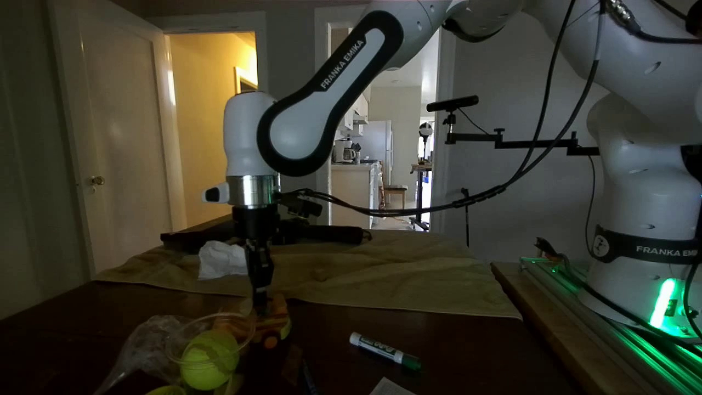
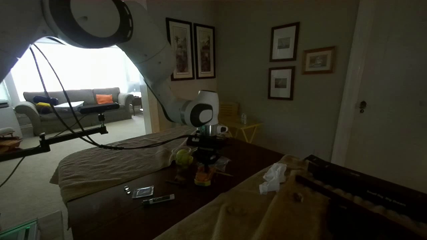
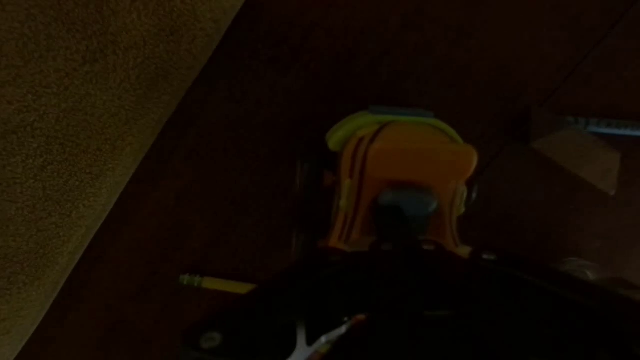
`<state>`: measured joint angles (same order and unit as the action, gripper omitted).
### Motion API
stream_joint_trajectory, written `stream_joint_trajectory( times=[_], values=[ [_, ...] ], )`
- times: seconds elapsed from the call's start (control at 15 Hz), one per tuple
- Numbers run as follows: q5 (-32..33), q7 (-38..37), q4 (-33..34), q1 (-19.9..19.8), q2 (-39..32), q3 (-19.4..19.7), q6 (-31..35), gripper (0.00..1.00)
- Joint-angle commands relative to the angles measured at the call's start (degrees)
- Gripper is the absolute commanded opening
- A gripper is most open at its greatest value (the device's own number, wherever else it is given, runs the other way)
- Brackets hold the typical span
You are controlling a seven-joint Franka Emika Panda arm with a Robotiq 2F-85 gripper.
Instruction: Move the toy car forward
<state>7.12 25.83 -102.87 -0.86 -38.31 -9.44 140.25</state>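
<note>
Standing on the dark wooden tabletop (image 1: 460,351): one toy car (image 3: 407,160), orange with yellow-green trim at one end, set between the two cloth-draped long edges and well apart from the edge beside the robot base (image 1: 639,203). One black gripper (image 1: 260,308), pointing down over the car; its fingers close together in a single narrow column, tips at the middle of the car's top; whether they pinch any part of it cannot be made out. One tan cloth (image 1: 395,274), covering a long edge; upon it, one white tissue (image 1: 222,260), crumpled, and, along the same edge, one long black object (image 2: 360,185). One further tan cloth (image 2: 123,170), draped over the opposite long edge. One yellow-green ball (image 1: 208,362), seen within the rim of one clear container (image 1: 189,323), both nearer that opposite edge than the car is. One clear plastic bag (image 1: 148,348), just beside the container. One marker (image 1: 384,349), white with a green end, lying nearer the robot-base edge than the car. One silvery packet (image 2: 143,192), flat, near the marker. Small shiny pieces (image 2: 127,190), just beside the packet. One yellow pencil (image 3: 227,285), eraser end towards the first tan cloth, its other end hidden by the gripper in the wrist view
</note>
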Motion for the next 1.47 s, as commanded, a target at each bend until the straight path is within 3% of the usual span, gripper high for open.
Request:
stream_joint_trajectory(
  times=[0.0, 0.93, 1.4],
  values=[
    [-2.6, 2.9, -3.0, -1.5, 1.0, -2.3, -3.5, 0.0],
    [-9.7, 3.8, -19.4, -4.3, 11.2, -2.9, -12.1, 0.0],
    [-15.3, 3.7, -28.1, -4.0, 15.8, -3.3, -12.6, 0.0]
  ],
)
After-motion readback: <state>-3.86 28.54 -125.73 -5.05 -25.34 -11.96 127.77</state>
